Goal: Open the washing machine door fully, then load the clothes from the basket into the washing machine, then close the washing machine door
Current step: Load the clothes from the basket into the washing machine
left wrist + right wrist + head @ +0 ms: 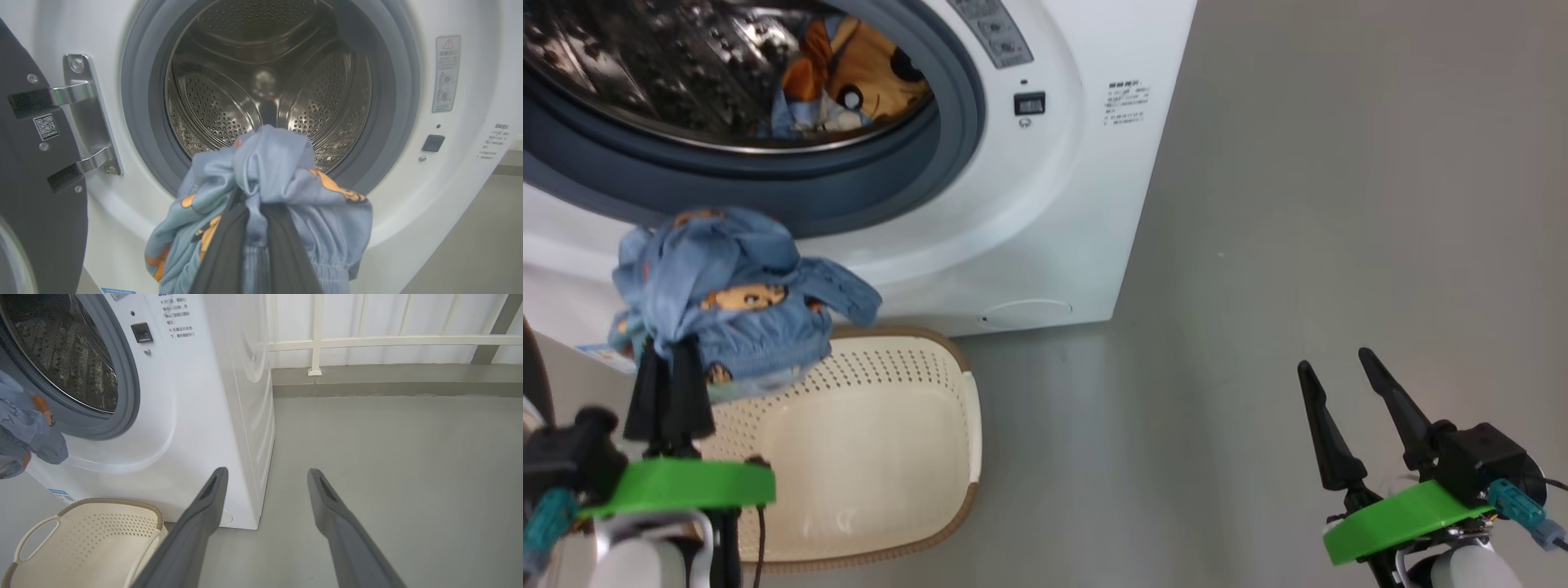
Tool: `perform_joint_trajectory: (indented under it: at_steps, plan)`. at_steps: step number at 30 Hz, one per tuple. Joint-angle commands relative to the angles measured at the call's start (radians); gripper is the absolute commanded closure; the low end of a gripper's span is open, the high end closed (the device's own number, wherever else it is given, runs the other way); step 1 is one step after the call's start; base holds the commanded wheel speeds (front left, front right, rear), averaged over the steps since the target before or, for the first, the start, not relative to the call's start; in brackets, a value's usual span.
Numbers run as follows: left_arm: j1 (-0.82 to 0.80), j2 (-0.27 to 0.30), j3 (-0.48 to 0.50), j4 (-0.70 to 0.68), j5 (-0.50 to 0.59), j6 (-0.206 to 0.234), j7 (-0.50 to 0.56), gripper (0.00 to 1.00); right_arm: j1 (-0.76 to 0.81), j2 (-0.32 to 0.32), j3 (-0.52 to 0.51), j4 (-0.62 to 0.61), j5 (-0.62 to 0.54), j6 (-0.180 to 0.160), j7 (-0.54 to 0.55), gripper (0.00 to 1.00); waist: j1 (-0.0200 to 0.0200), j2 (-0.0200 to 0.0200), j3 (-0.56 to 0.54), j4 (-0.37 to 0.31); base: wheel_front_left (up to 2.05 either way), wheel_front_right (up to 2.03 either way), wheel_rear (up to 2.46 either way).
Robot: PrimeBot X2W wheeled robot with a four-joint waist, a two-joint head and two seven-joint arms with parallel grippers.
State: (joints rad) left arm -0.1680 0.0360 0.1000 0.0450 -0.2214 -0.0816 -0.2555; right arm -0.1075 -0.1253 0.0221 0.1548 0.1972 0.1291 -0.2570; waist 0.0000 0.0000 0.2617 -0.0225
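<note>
left gripper (255, 204) clamped on clothes (278, 163), 6 o'clock of drum (261, 73) mouth | right gripper (1333, 359) fingers apart, idle | risk: trailing hem may snag rubber ring (139, 122), garment could drop outside

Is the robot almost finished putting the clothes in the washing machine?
Nearly. Done: the dark round washing machine door stands open, and an orange-and-blue garment lies in the steel drum. In hand: the left gripper is shut on a light blue bear-print garment before the opening. The cream perforated plastic basket looks empty. Left: drop this piece in, then close the door.
</note>
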Motion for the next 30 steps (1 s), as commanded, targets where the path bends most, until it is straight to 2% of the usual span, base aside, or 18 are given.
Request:
perform_joint_trajectory:
  at_steps: [1, 8, 14, 30]
  plan:
    - [-0.053, 0.014, 0.029, -0.004, 0.014, -0.002, -0.006, 1.00, -0.028, -0.006, 0.023, -0.029, -0.001, 0.002, -0.005, 0.00, 0.0000, 0.0000, 0.047, -0.003, 0.00, 0.00, 0.00]
    - [-0.245, 0.034, 0.063, 0.118, 0.040, -0.015, -0.006, 1.00, -0.063, -0.004, 0.031, -0.035, 0.001, 0.002, -0.005, 0.00, 0.0000, 0.0000, 0.128, -0.035, 0.00, 0.00, 0.00]
    - [-0.418, 0.091, 0.079, 0.242, 0.070, -0.022, -0.006, 1.00, -0.098, 0.004, 0.053, -0.031, 0.007, 0.002, -0.005, 0.00, 0.0000, 0.0000, 0.208, -0.083, 0.00, 0.00, 0.00]
    - [-0.824, 0.204, 0.026, 0.563, 0.093, -0.033, 0.016, 1.00, -0.146, 0.035, 0.074, -0.021, 0.026, 0.002, -0.005, 0.00, 0.0000, 0.0000, 0.349, -0.165, 0.00, 0.00, 0.00]
